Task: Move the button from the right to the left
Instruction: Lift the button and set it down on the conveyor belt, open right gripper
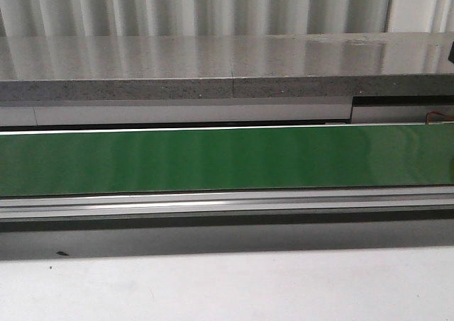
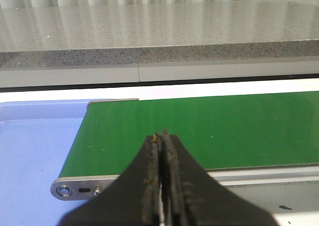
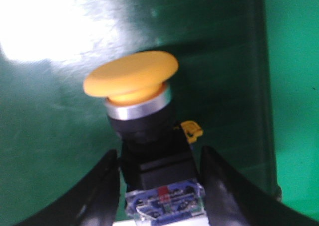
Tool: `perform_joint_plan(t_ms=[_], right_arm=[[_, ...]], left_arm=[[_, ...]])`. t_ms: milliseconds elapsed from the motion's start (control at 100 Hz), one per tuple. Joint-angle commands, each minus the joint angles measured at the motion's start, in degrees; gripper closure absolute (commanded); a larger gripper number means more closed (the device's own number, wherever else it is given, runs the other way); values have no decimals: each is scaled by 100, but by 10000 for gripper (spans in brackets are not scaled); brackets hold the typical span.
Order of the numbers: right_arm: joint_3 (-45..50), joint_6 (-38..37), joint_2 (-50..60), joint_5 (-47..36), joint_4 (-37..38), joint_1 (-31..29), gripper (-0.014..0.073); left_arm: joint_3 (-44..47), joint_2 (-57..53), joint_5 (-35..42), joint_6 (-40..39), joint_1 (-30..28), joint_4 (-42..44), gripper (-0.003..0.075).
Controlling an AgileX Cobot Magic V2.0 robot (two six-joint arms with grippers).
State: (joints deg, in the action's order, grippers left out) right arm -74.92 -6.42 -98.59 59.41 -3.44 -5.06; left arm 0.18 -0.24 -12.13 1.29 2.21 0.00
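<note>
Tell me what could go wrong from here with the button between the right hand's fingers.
1. The right hand flanks the button only at its lower block; the heavy-looking yellow cap leans out, so it might pivot or slip.
2. The front view shows neither hand nor button, so you would likely be steering by wrist views alone.
3. The left hand is shut in front of the belt, unready to receive.

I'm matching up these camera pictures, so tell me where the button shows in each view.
Front view: not in it; only the green belt shows.
Left wrist view: not in it; the shut left gripper points toward the belt from in front of it.
Right wrist view: the button is central, yellow cap up, between the right gripper's fingers.
Shared landmark: the green belt.
</note>
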Motion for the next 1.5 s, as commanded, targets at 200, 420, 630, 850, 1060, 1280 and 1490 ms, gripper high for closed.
perform_joint_plan(t_ms=[200,420,630,850,1060,1280,1490], right_arm=[[-115,-21,181,-273,9,-4,35],[-115,714,569,-433,-383,238,-15],[269,918,1175,-854,-355,720,37],[1166,923,1919,-1295,-234,1059,382],[2070,929,2768,-1870,-228,1071,658],[2955,929,3954,-2572,-228,1071,662],[3692,929,5240,-3103,-224,1071,662]], left_arm=[[220,-187,442,-48,-5,-64,741],[220,-187,442,-48,-5,-64,741],[220,-187,442,-48,-5,-64,741],[220,-187,442,-48,-5,-64,741],[220,-187,442,-48,-5,-64,741],[220,-187,442,-48,-5,-64,741],[220,-187,442,-48,-5,-64,741]])
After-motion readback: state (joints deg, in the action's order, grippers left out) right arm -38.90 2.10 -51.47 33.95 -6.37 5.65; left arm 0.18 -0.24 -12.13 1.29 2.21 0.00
